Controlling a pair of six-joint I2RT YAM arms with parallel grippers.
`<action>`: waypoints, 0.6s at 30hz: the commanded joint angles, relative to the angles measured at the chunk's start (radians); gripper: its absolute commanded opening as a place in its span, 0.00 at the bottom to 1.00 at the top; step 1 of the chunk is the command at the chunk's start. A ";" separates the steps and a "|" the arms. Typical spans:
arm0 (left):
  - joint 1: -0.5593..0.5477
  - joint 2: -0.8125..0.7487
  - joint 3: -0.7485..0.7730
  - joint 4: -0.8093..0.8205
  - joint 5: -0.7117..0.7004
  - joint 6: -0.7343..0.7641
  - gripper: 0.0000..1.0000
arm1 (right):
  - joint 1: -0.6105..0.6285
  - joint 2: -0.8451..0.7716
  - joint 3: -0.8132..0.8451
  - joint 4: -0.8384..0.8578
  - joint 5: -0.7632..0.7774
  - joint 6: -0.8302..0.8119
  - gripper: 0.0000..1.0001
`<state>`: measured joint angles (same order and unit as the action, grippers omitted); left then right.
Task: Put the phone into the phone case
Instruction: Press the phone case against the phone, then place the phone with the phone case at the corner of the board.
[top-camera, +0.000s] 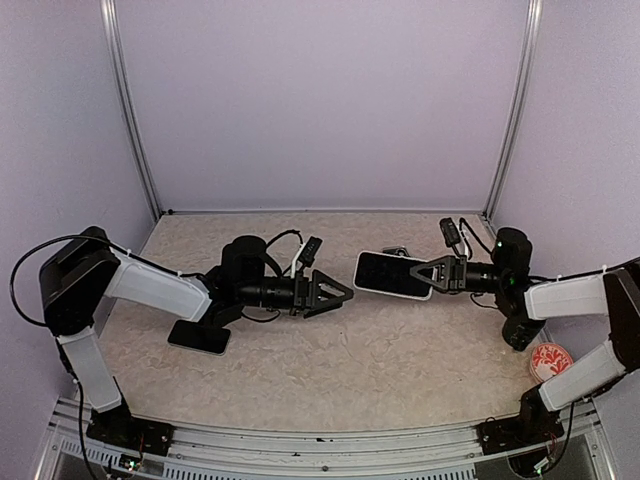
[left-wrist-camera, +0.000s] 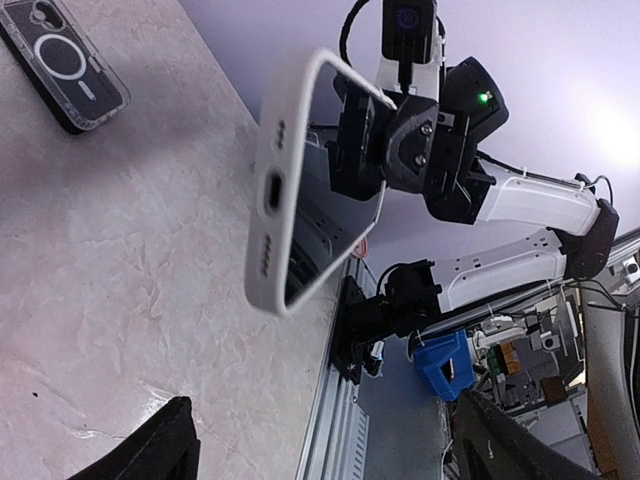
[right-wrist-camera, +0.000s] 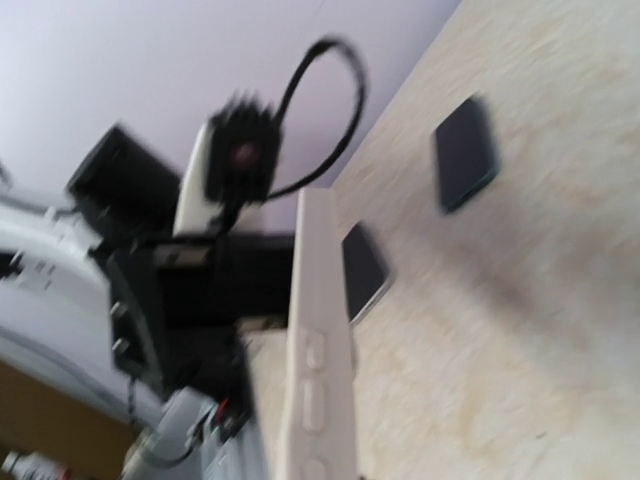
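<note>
Soft, even light is falling from overhead onto the pale table (top-camera: 330, 360), casting only faint shadows, and the top view is looking sharp. The left wrist view is also reading crisp. The right wrist view is smearing with motion blur, softening the phone case (right-wrist-camera: 315, 340) and a black phone (right-wrist-camera: 465, 155).

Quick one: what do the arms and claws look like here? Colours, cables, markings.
Left arm and right arm match: white link shells between black joint housings. Left claw and right claw are black, with triangular open-frame fingers. A small black wrist camera sits above each claw, fed by a black cable. A green LED glows near the right wrist.
</note>
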<state>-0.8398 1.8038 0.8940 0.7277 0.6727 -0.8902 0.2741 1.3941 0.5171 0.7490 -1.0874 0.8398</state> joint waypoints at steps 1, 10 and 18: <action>0.005 -0.036 -0.013 0.035 -0.001 0.012 0.88 | -0.055 -0.070 0.031 -0.070 0.101 -0.041 0.00; 0.007 -0.041 -0.022 0.034 -0.001 0.019 0.99 | -0.152 -0.146 0.043 -0.186 0.333 -0.062 0.00; 0.017 -0.066 -0.042 0.018 -0.004 0.029 0.99 | -0.207 -0.136 0.040 -0.204 0.530 -0.078 0.00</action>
<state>-0.8341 1.7870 0.8730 0.7330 0.6727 -0.8848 0.0982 1.2728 0.5259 0.5148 -0.6880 0.7830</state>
